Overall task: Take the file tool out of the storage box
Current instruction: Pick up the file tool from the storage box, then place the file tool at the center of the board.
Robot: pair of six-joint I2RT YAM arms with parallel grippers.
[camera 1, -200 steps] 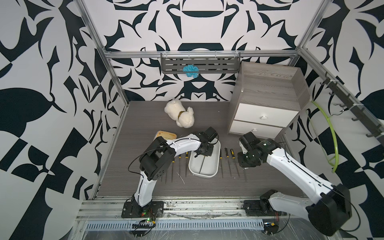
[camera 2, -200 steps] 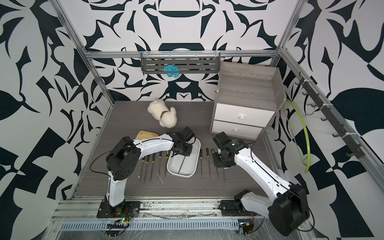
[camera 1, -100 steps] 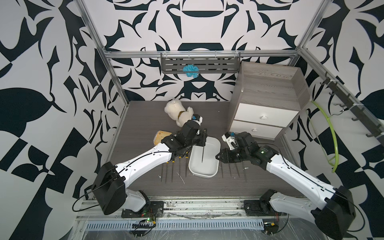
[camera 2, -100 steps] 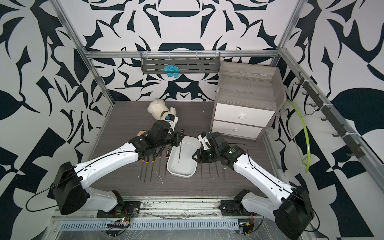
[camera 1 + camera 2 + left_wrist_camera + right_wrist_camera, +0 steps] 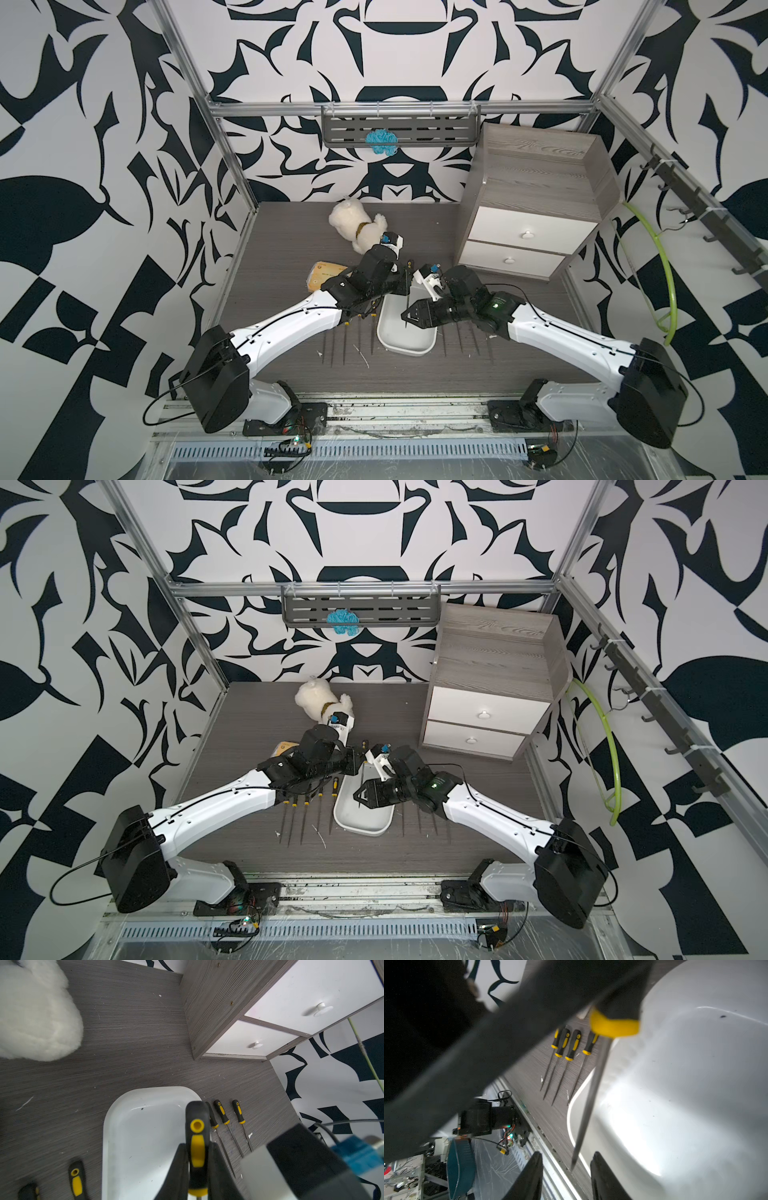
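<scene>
While both white-and-black arms reach in over the grey wood-grain counter (image 5: 291,257), a left row of files (image 5: 576,1043), thin metal shafts with black-and-yellow handles, lies flat on it just beside the left rim of the box. Behind that row, toward the back wall, a fluffy cream plush toy (image 5: 353,224) rests on the counter. Next comes the left pincer (image 5: 197,1147), its black fingers pressed onto the black-and-yellow handle of the slim metal file tool (image 5: 197,1132). The tool is held in the air above the shallow white plastic storage box (image 5: 405,351) with rounded corners, which sits mid-counter. In both top views the shaft runs from the box's far end toward the robot. At its near end the right pincer (image 5: 566,1159) stands spread. In the right wrist view the file's tip lies in the gap between the two fingers, with no contact visible on either. On the counter just right of the box lies a right row of files (image 5: 222,1112), three with matching handles. Farther right and back stands a grey wooden cabinet (image 5: 536,216) with two white drawers.
</scene>
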